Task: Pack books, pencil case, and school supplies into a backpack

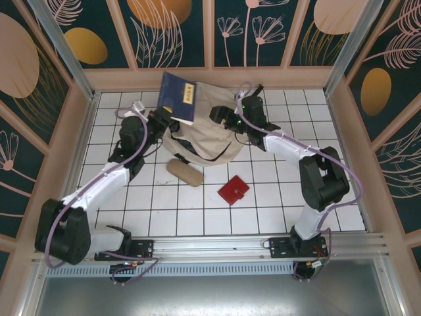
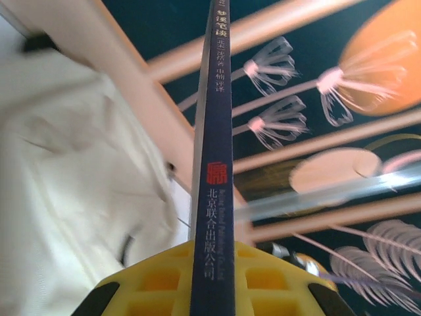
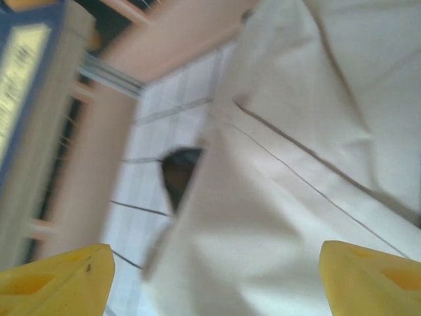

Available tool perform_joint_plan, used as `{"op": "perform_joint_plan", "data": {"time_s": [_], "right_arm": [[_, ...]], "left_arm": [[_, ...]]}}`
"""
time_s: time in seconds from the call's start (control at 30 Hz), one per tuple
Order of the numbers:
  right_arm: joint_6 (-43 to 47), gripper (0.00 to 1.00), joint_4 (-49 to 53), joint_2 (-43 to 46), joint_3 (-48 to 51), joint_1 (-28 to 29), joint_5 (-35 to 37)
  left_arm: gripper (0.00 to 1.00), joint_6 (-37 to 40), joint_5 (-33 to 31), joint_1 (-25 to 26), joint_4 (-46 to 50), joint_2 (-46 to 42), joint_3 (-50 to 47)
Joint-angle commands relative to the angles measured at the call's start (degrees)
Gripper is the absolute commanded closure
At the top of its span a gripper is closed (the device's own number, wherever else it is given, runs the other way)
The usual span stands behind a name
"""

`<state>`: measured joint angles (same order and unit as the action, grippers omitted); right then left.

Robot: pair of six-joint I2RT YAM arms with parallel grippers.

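In the upper left-centre of the overhead view, the left pincer is clamped on the lower edge of a navy book. The book is held tilted above the back rows of the white tiled surface, and its dark blue cover carries a pale yellow rectangular label. In the left wrist view the same navy book shows its narrow spine running straight up from between the yellow fingers, printed with pale characters and a small red seal. Below the book in the overhead view lies the tan-brown pencil case, a rounded, elongated pouch flat at centre. It sits just beside the lower edge of the cream-beige backpack, which is slumped and creased with dark seam lines. Right of centre, a small red square case lies apart on the tiles. Above it the right pincer is over the backpack's upper middle, its yellow fingertips spread wide apart with blurred beige fabric beyond them
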<state>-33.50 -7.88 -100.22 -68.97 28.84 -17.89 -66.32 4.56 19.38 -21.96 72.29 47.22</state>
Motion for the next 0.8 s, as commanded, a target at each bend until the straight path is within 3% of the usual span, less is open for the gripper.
{"op": "perform_joint_plan", "data": {"time_s": [0.0,0.23,0.43,0.5,0.63,0.77], "right_arm": [[20.9,0.18,14.6,-0.4,-4.3,5.7,9.6],[31.9,0.18,16.8,-7.7,-10.1,13.8,9.6],[31.1,0.23,22.0,-17.8,-19.9,15.0,21.1],[30.9,0.31,22.5,-19.0,-21.3,15.1,23.8],[29.2,0.80,19.6,-17.7,-22.8,14.9,31.2],[26.2,0.93,17.2,-14.1,-25.2,13.6,34.7]], "left_arm": [[1.00,11.0,-9.1,-1.2,19.0,-4.0,5.4],[1.00,15.4,-19.5,-3.3,35.3,-9.1,8.2],[1.00,14.9,-20.9,-3.9,44.0,-10.4,10.9],[1.00,14.9,-20.6,-4.0,45.7,-10.7,11.3],[1.00,15.3,-16.0,-4.1,47.0,-10.4,11.0],[1.00,17.1,-8.9,-4.1,43.1,-11.2,7.3]]}}
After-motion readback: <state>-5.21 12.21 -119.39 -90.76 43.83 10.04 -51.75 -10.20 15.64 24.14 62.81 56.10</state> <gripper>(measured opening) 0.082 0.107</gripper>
